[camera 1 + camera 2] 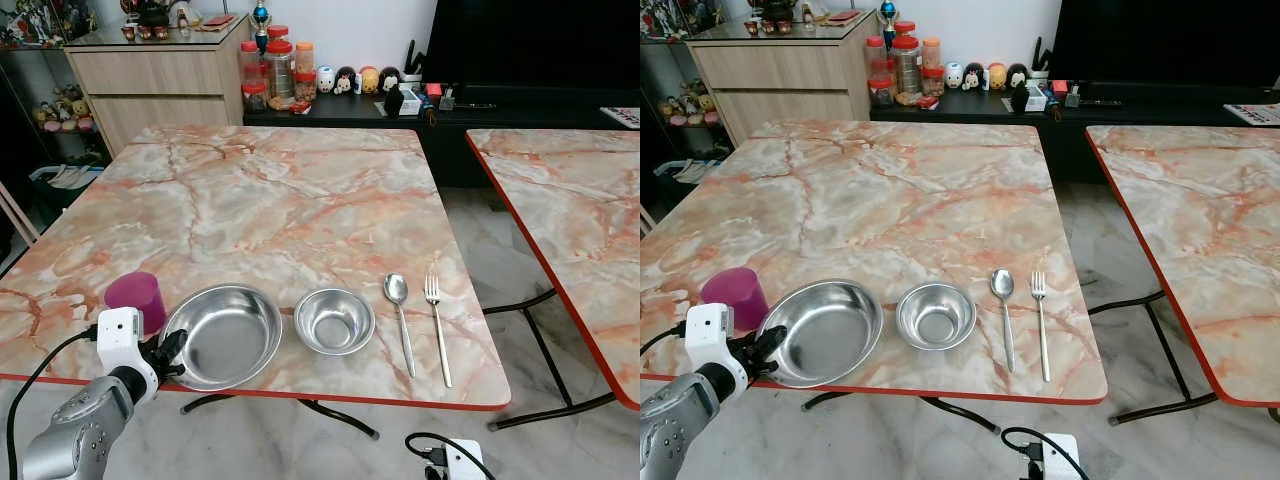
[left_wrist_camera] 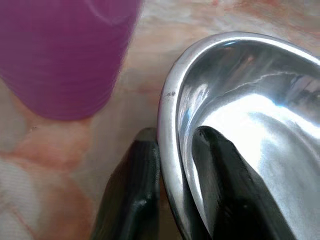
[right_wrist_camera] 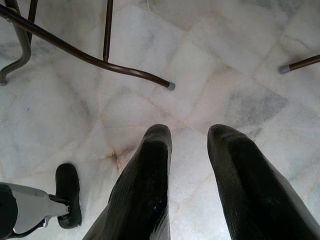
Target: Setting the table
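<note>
A large steel dish [image 1: 225,333] sits near the front edge of the marble table [image 1: 280,190]. My left gripper [image 1: 172,352] is shut on its left rim; in the left wrist view one finger [image 2: 135,190] lies outside the rim and the other inside the dish [image 2: 260,115]. A purple cup [image 1: 136,298] stands upright just left of the dish. To the dish's right lie a small steel bowl [image 1: 334,320], a spoon [image 1: 399,312] and a fork [image 1: 436,320], side by side. My right gripper [image 3: 190,130] hangs open over the floor, below the table.
A second marble table [image 1: 570,200] stands to the right, across a gap of tiled floor. Behind are a wooden cabinet [image 1: 150,80], jars [image 1: 275,70] and a dark TV bench [image 1: 520,100]. Table legs [image 3: 90,55] and my own foot [image 3: 67,192] are near the right gripper.
</note>
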### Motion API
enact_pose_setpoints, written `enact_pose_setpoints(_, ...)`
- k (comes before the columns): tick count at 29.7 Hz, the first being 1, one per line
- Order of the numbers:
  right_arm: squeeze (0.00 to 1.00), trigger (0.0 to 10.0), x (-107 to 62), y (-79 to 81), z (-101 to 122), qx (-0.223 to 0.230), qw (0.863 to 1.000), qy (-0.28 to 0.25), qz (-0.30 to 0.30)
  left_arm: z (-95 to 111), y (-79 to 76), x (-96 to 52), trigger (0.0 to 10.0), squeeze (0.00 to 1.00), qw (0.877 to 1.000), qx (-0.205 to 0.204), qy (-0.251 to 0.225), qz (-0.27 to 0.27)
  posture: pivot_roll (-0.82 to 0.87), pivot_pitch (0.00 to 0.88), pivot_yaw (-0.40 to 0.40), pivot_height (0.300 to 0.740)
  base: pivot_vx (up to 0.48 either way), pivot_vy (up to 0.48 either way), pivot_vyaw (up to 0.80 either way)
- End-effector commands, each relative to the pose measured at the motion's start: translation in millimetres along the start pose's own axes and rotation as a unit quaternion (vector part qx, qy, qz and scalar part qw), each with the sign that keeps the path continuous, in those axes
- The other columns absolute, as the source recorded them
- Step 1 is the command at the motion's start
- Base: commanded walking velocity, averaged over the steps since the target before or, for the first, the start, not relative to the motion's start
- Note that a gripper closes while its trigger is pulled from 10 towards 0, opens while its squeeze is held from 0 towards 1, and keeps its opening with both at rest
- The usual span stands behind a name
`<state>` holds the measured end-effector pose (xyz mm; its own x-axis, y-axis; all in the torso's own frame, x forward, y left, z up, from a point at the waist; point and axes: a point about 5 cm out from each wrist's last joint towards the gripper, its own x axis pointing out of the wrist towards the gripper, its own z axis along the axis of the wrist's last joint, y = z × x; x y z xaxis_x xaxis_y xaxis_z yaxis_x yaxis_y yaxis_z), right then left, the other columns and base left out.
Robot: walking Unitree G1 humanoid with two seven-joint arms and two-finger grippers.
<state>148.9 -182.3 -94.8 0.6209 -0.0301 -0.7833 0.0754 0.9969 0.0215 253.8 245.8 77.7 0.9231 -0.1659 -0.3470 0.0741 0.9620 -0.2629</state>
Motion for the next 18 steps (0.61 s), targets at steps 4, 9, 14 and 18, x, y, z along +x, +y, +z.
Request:
enact_pose_setpoints(4, 0.0, 10.0, 1.4, -0.2, 4, 0.0, 1.0, -0.003, 0.001, 0, -4.0, -2.2, 0.0, 0.0, 1.0, 0.0, -0.01, -0.016, 0.07, 0.0, -0.02, 0.74, 0.0, 0.0, 0.0)
enact_pose_setpoints(9, 0.0, 10.0, 1.9, 0.5, 5, -0.003, 1.0, -0.002, 0.003, 9, -10.3, -5.9, 0.0, 0.0, 0.998, -0.017, -0.042, -0.053, 0.08, 0.0, -0.026, 0.74, 0.0, 0.0, 0.0)
enact_pose_setpoints(14, 0.0, 10.0, 2.3, 1.1, 6, -0.004, 1.0, -0.003, 0.004, 14, -15.6, -7.7, 0.0, 0.0, 0.995, -0.024, -0.058, -0.078, 0.08, 0.0, -0.026, 0.74, 0.0, 0.0, 0.0)
enact_pose_setpoints(18, 0.0, 10.0, 2.8, 2.0, 7, -0.004, 1.0, -0.004, 0.006, 17, -20.5, -8.1, 0.0, 0.0, 0.992, -0.028, -0.072, -0.096, 0.08, 0.0, -0.023, 0.74, 0.0, 0.0, 0.0)
